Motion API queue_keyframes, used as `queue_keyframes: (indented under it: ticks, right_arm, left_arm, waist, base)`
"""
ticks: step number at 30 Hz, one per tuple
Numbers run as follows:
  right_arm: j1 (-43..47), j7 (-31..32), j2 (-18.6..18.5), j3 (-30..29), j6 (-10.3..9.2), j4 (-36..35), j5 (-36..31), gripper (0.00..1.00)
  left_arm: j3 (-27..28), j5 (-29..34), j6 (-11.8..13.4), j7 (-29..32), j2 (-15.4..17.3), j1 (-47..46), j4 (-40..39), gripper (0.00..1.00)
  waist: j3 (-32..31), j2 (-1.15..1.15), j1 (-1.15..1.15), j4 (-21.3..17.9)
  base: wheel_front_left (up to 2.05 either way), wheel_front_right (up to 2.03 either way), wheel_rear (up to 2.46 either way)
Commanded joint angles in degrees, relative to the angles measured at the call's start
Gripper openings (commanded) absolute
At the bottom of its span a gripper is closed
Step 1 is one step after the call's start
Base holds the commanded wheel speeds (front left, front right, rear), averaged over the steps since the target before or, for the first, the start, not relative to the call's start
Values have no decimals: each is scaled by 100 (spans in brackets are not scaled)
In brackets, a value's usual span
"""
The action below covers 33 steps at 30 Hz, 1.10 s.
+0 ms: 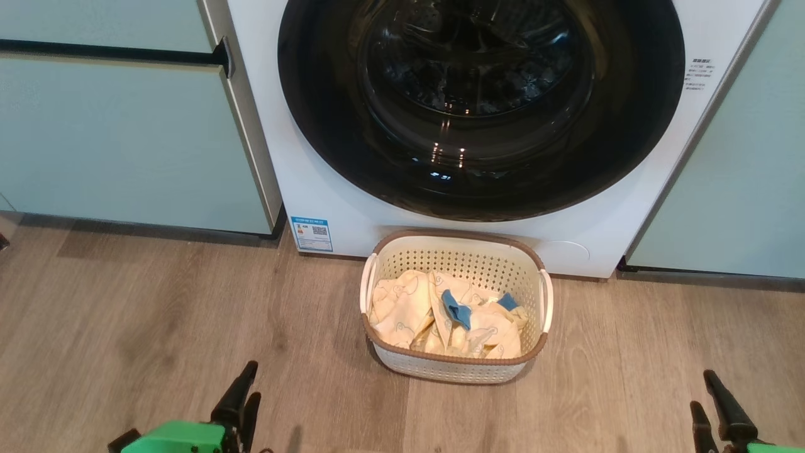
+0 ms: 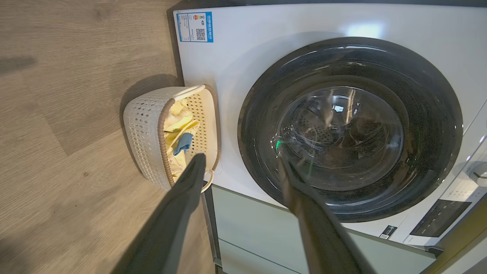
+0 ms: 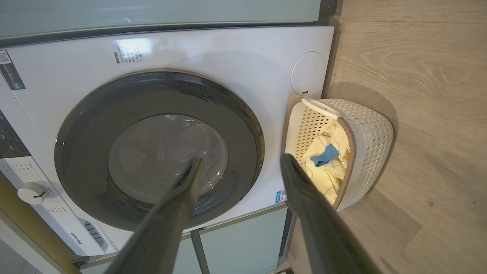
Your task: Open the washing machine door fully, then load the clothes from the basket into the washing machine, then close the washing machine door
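The white washing machine (image 1: 327, 189) stands ahead, and its round washing machine door (image 1: 481, 107) with the black rim and glass bowl is shut flat against the front. On the floor right before it sits the cream basket (image 1: 456, 236), holding the pale yellow clothes (image 1: 409, 308) with small blue parts. My left gripper (image 1: 251, 380) is low at the left and my right gripper (image 1: 701, 389) low at the right, both open, empty and short of the basket. In the left wrist view the left gripper (image 2: 241, 159) points at the door (image 2: 350, 129); likewise the right gripper (image 3: 241, 158) faces the door (image 3: 159, 148).
Pale teal cabinets flank the machine at left (image 1: 126, 138) and right (image 1: 742, 176). Wooden floor (image 1: 157, 314) spreads between me and the machine. A blue sticker (image 1: 311, 234) marks the washer's lower left corner. The control panel's dial (image 3: 32, 192) shows in the right wrist view.
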Motion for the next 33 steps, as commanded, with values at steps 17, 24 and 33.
queue_keyframes:
  ticks: [17,24,33]
  right_arm:
    - [-522,-354,-67,125,7,-595,-726,100]
    - [-597,-472,-79,184,8,-736,-1104,100]
    - [-675,-607,-91,274,10,-905,-1711,100]
  left_arm:
    - [-14,980,-18,-348,65,-537,-524,100]
    - [-25,1465,-22,-467,75,-633,-646,100]
    - [-32,2065,-26,-602,86,-739,-775,100]
  waist:
    - [25,0,0,15]
    - [34,0,0,19]
    - [40,0,0,24]
  base:
    - [0,0,0]
    - [0,0,0]
    - [0,0,0]
